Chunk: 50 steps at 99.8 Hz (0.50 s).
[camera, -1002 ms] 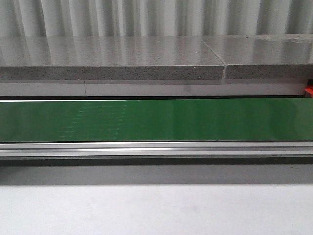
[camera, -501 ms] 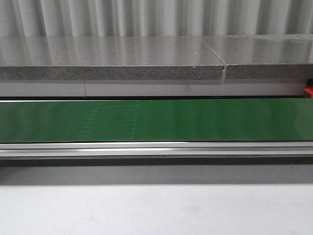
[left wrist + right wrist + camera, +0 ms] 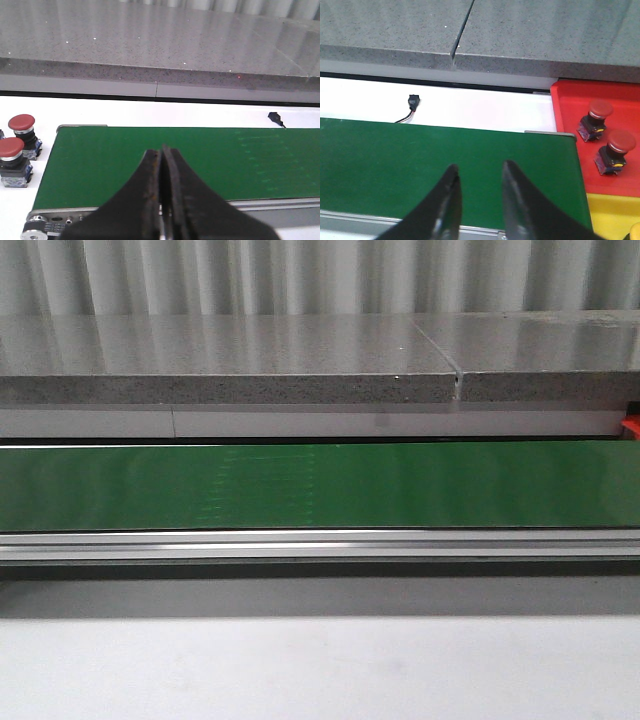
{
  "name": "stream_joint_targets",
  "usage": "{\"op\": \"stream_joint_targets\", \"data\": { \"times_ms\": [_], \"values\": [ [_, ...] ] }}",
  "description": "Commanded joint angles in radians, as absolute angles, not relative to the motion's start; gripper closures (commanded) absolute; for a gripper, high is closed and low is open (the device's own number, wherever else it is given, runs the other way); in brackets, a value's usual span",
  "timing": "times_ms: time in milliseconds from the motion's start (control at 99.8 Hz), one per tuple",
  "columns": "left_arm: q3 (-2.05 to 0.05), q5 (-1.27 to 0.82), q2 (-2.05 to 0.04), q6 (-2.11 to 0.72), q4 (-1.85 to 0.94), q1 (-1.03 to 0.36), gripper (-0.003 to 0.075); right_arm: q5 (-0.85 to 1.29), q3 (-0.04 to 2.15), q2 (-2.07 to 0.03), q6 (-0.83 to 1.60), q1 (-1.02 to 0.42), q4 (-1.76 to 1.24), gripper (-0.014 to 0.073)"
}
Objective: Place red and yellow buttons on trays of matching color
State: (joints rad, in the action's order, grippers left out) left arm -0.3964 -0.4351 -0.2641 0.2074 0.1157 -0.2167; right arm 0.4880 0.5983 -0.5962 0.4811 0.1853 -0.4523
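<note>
Two red buttons [image 3: 21, 122] [image 3: 11, 148] on dark bases stand on the white table just off the end of the green belt [image 3: 100, 160]. My left gripper [image 3: 162, 151] hangs over that belt, shut with nothing in it. My right gripper [image 3: 480, 169] is open and empty over the belt's other end [image 3: 395, 155]. Beside that end lies a red tray [image 3: 570, 105] carrying two red buttons [image 3: 600, 109] [image 3: 621, 142]. A yellow tray [image 3: 607, 215] adjoins it. A yellow rounded shape [image 3: 636, 231] is cut off by the frame edge. Neither gripper shows in the front view.
The green belt [image 3: 320, 485] runs across the front view, with a metal rail [image 3: 320, 545] before it and a grey stone counter [image 3: 230, 360] behind. A small black connector [image 3: 413, 100] on a wire lies on the white strip behind the belt.
Faint light marks on the belt have shifted to the right in the front view. Nothing else has moved there.
</note>
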Motion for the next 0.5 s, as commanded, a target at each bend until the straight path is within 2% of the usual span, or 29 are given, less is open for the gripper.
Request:
{"op": "stream_joint_targets", "data": {
  "times_ms": [0, 90, 491],
  "values": [
    [-0.424, -0.354, -0.273, 0.21, 0.114, -0.222, 0.0741, 0.427, 0.622, -0.583, 0.49, 0.186, -0.466, 0.0552],
    [-0.424, -0.354, -0.273, 0.21, 0.114, -0.222, 0.0741, 0.427, 0.622, -0.583, 0.49, 0.186, -0.466, 0.0679],
    [-0.424, -0.354, -0.273, 0.21, 0.114, -0.222, 0.0741, 0.43, 0.622, -0.583, 0.489, 0.186, -0.466, 0.0675]
  ]
}}
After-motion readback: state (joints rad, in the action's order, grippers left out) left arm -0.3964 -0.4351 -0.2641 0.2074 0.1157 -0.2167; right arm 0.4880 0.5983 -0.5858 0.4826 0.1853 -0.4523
